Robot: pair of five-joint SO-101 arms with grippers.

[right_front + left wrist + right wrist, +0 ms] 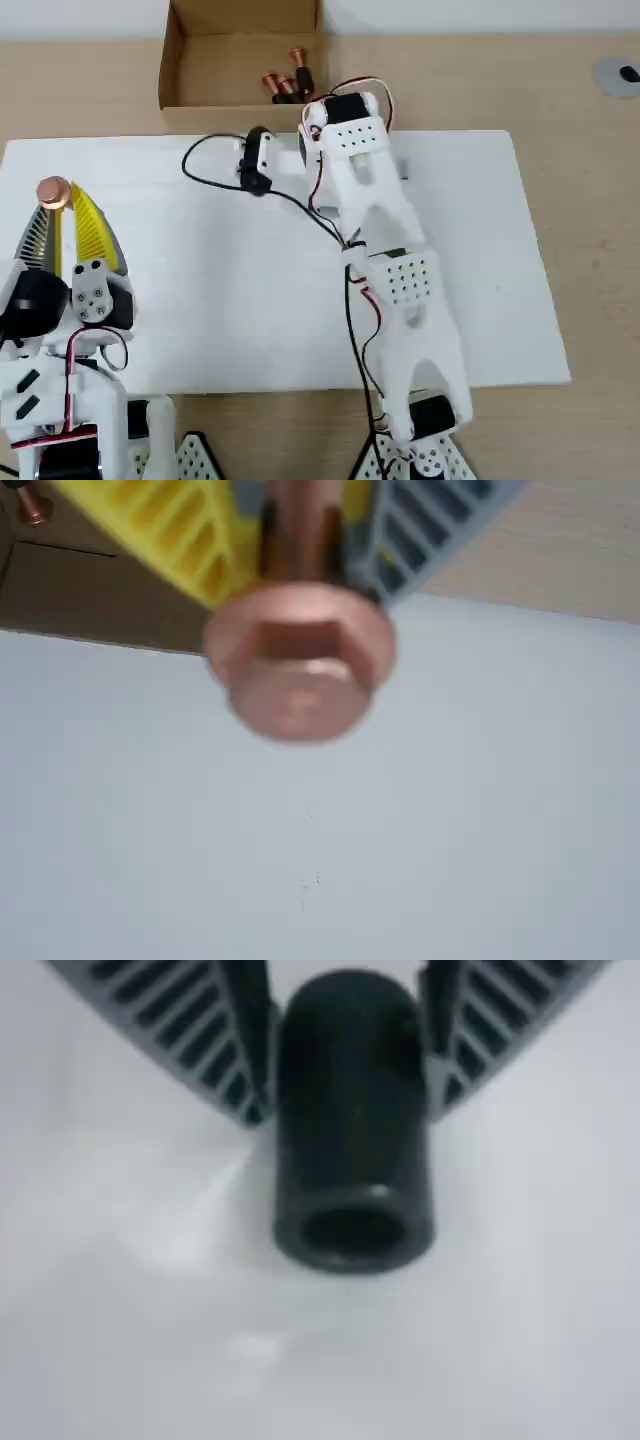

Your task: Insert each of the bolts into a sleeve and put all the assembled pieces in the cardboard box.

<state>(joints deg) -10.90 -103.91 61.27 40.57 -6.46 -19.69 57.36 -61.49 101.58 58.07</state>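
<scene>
Mating step, by my judging, is calling for bolt [300,675] and sleeve [350,1180] bore lining up on one axis before any pushing: left pincer [310,575] is gripping the bolt's shank tight, well apart from the box [172,75], while right pincer [345,1100] is clamping the sleeve near the box's front.

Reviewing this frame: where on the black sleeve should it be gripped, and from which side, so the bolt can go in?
Grip the sleeve across its round wall, toward the back end, jaws closing from its two sides, as here. Its bore opens at the free end, which should stay clear for the bolt.
</scene>
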